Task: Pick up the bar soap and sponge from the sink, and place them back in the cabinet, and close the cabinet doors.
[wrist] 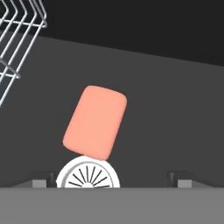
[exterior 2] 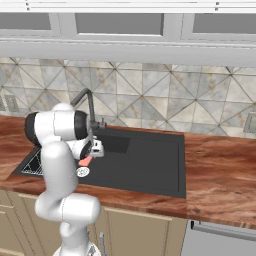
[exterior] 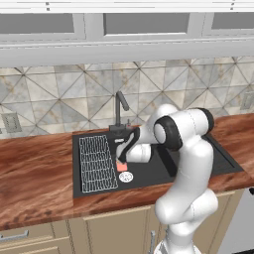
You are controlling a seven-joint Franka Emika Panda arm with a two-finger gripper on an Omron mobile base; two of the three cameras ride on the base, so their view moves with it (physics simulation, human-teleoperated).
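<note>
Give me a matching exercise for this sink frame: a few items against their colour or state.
Items:
1. bar soap
2. wire rack
3. drain
4. pincer

Descriptions:
A. open, above the basin floor
B. salmon pink, lying by the drain
C. round, white, slotted
D. white grid at the sink's left end

Pairs: 1-B, 2-D, 3-C, 4-A

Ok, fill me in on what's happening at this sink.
The white arm is reaching down into the black sink, its end effector open and poised just above the pink bar soap. The soap lies on the basin floor right beside the round white drain, partly overlapping it in the hand view, with the white wire rack off to one side. Nothing is gripped yet; the soap looks like the first pick.
</note>
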